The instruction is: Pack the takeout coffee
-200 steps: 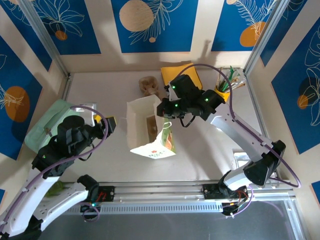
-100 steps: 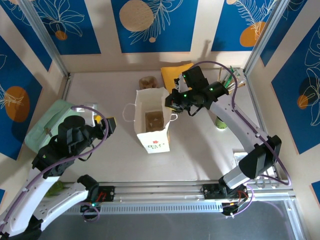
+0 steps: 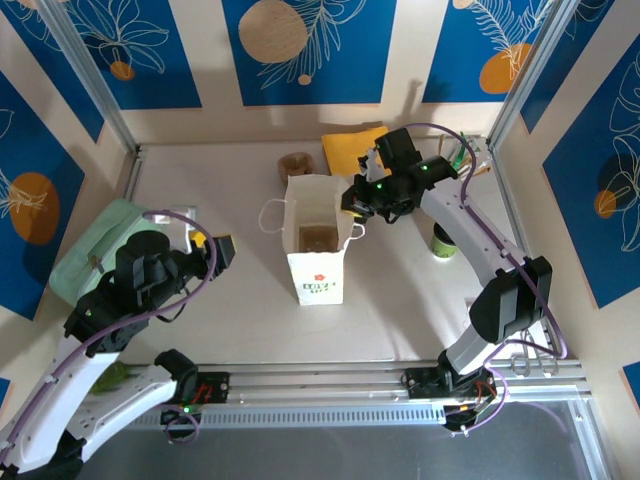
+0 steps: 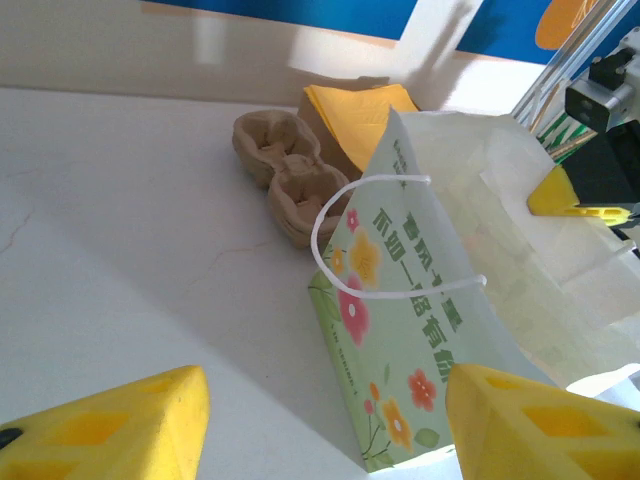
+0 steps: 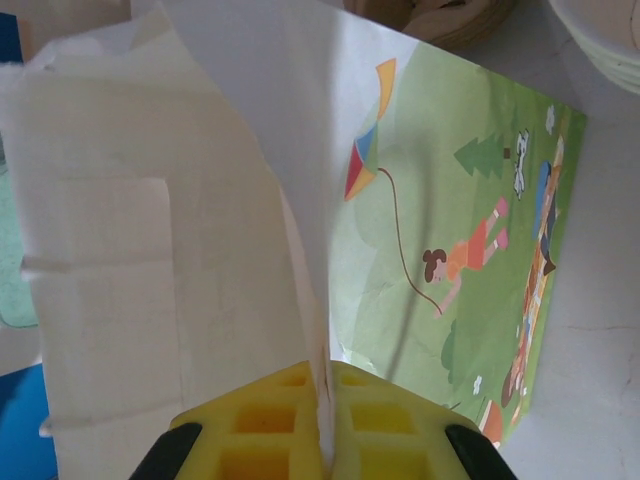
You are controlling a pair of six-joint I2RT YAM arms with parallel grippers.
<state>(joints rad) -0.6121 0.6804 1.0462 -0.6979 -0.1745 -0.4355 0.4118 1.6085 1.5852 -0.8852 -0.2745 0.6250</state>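
Where the desk (image 3: 250,320) carries the open white bag (image 3: 320,288), the right gripper (image 5: 322,425) is pinching the bag's right rim.
The brown carrier (image 3: 297,165) sits just behind the bag. The coffee (image 3: 443,241) stands on the desk to the bag's right, outside it. The left gripper (image 4: 325,415) is spread, facing the bag and touching nothing.

Lab cell: aluminium frame (image 3: 90,80), printed backdrop (image 3: 300,50)
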